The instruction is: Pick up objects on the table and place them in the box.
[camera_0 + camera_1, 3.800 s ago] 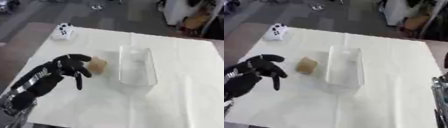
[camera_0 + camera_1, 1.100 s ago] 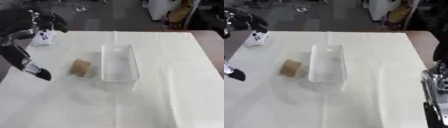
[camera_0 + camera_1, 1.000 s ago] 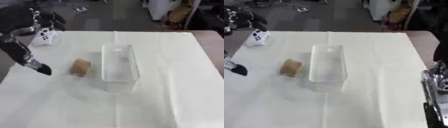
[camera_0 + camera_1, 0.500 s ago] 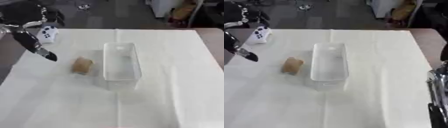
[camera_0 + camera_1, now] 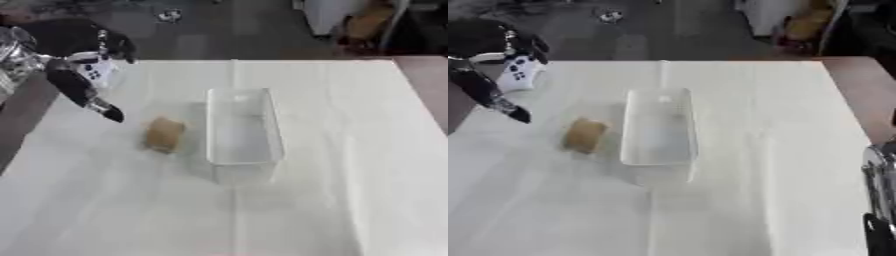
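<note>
Left eye view | left hand (image 5: 74, 82) fingers straight | brown object (image 5: 163, 134) just right, untouched

Clear box (image 5: 242, 130); tan-brown object (image 5: 163, 134); white controller (image 5: 518, 72), dark buttons; white table (image 5: 350, 175); black left hand (image 5: 74, 45), silver joints.

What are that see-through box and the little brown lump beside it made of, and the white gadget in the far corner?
The box looks like clear, glossy plastic: the cloth shows through its walls. The brown lump is matte tan with soft rounded edges, maybe bread, sponge or cork; I cannot tell which. The white gadget looks like hard, smooth plastic with dark buttons, like a game controller.
</note>
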Controlling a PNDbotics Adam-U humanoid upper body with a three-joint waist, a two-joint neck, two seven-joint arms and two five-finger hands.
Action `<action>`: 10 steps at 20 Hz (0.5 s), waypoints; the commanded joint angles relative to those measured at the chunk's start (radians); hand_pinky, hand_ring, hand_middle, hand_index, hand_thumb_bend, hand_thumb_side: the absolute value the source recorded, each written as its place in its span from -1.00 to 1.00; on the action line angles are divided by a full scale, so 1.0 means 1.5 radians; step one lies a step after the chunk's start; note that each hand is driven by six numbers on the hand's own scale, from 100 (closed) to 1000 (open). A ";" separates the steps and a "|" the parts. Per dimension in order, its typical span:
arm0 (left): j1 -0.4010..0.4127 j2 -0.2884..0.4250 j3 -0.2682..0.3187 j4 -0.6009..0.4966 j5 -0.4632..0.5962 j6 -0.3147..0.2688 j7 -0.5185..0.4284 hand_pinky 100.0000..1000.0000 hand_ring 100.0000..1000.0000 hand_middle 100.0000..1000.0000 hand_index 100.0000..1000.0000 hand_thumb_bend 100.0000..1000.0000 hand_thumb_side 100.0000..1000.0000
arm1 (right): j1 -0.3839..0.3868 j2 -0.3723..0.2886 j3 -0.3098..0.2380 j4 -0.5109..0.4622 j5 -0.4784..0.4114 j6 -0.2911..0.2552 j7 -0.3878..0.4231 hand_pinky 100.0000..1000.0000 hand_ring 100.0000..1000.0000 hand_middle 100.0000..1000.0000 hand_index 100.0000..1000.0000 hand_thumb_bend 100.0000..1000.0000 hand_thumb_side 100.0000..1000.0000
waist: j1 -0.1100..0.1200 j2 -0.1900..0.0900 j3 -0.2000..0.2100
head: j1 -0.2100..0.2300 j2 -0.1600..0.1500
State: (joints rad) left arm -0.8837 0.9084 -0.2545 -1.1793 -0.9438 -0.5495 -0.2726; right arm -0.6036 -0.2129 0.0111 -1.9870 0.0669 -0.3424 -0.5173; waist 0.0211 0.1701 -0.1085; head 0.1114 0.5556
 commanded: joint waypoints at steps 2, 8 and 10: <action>-0.016 0.004 0.006 0.016 -0.030 0.004 -0.029 0.59 0.53 0.69 0.70 0.84 1.00 | -0.023 0.006 0.000 -0.009 -0.004 -0.001 -0.002 -1.00 -0.59 -0.32 -0.08 -1.00 1.00 | 0.005 -0.007 -0.004 | 0.017 -0.020; -0.017 -0.006 -0.001 0.026 -0.073 0.001 -0.075 0.63 0.53 0.70 0.90 0.86 1.00 | -0.034 0.015 0.002 -0.009 -0.008 0.002 0.001 -1.00 -0.59 -0.32 -0.08 -1.00 1.00 | 0.012 -0.002 -0.010 | 0.036 -0.022; -0.017 -0.010 -0.003 0.031 -0.093 0.004 -0.090 0.65 0.55 0.71 0.91 0.87 1.00 | -0.037 0.017 0.003 -0.009 -0.010 0.002 0.003 -0.99 -0.59 -0.32 -0.08 -1.00 1.00 | 0.014 0.001 -0.011 | 0.041 -0.023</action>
State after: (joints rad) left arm -0.8909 0.8757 -0.2619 -1.1299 -1.0628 -0.5435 -0.3935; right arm -0.6403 -0.1867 0.0145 -1.9870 0.0567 -0.3405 -0.5157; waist 0.0420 0.1846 -0.1241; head 0.1595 0.5386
